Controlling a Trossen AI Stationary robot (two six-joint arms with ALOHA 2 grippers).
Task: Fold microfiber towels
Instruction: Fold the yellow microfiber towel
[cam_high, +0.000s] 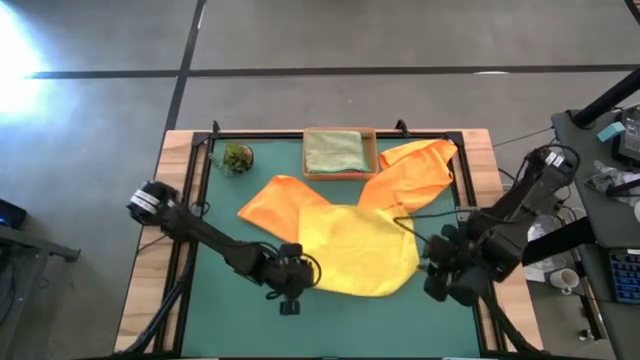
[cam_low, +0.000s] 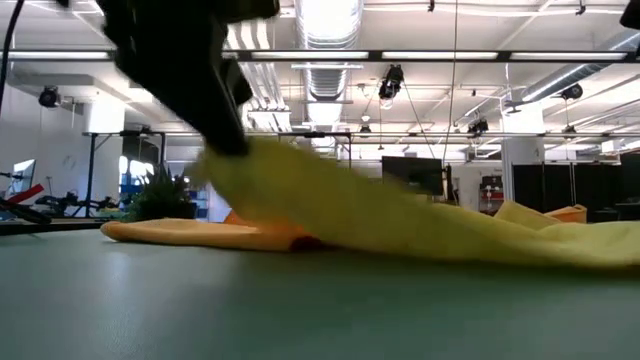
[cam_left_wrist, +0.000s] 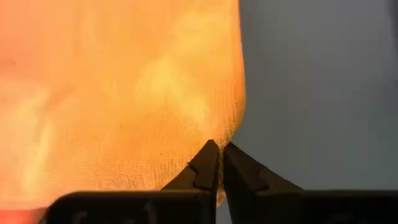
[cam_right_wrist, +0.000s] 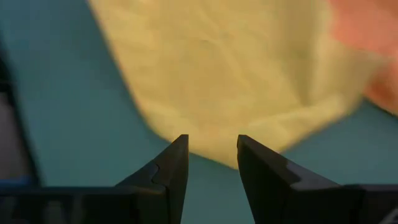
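Note:
A yellow towel (cam_high: 355, 250) lies spread on the green mat (cam_high: 240, 320), overlapping an orange towel (cam_high: 285, 200) whose other part (cam_high: 415, 170) reaches the far right. A folded sage green towel (cam_high: 335, 150) lies in the tan tray (cam_high: 372, 150) at the far edge. My left gripper (cam_high: 293, 272) is shut on the yellow towel's near left corner. My right gripper (cam_right_wrist: 211, 152) is open, raised above the towel's right edge (cam_high: 415, 262). The towel's corner (cam_right_wrist: 230, 152) lies just ahead of its fingertips. My left gripper pinches the yellow towel's edge near a corner (cam_left_wrist: 231, 134) between its two fingertips. One layer or several, I cannot tell. In the low view the held corner (cam_low: 240, 160) is raised off the mat. The rest of the towel slopes down slack onto the mat and the orange towel.
A small green plant (cam_high: 237, 157) stands at the mat's far left. The table's dark frame (cam_high: 470, 200) runs around the mat. Bare mat (cam_high: 350, 325) lies along the near edge.

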